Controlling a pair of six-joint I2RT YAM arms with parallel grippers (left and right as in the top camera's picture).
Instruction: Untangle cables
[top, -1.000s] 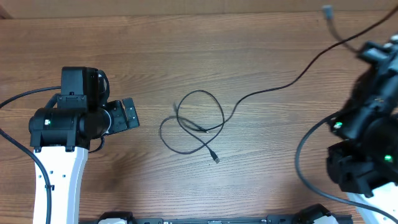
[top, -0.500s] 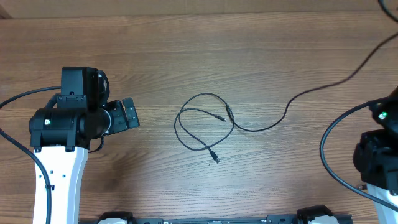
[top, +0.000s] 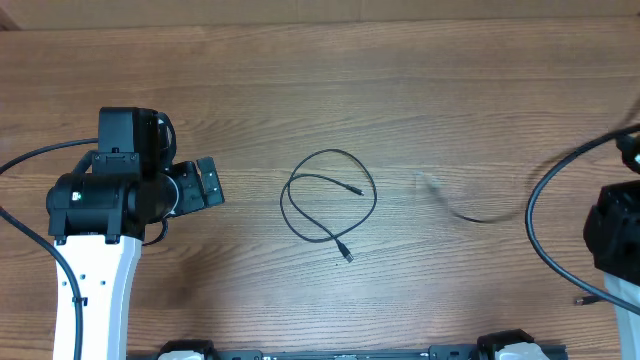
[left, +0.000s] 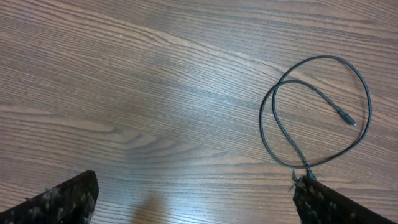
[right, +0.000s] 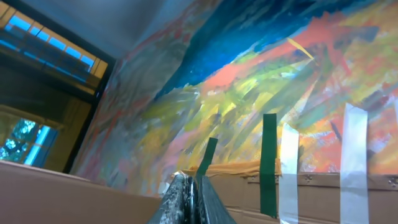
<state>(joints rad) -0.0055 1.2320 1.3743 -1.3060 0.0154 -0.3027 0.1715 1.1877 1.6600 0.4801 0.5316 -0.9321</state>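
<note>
Simply, looped cable (top: 331, 152) on table (top: 400, 80).

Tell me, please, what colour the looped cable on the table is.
Black. The looped cable shows best in the left wrist view.

The bench (top: 420, 90) was brown wood grain, smooth with a soft sheen. The cable (left: 321, 58) was thin and black, its sheath smooth and faintly glossy, like plastic. The left tool (top: 207, 182) had black fingers (left: 68, 198) with a rough, speckled face. The left arm (top: 92, 290) wore a glossy white shell below matt black housings. The right tool (right: 189, 198) looked grey and scuffed. Behind it, matt green and white tape (right: 268, 162) was stuck on brown board.
</note>
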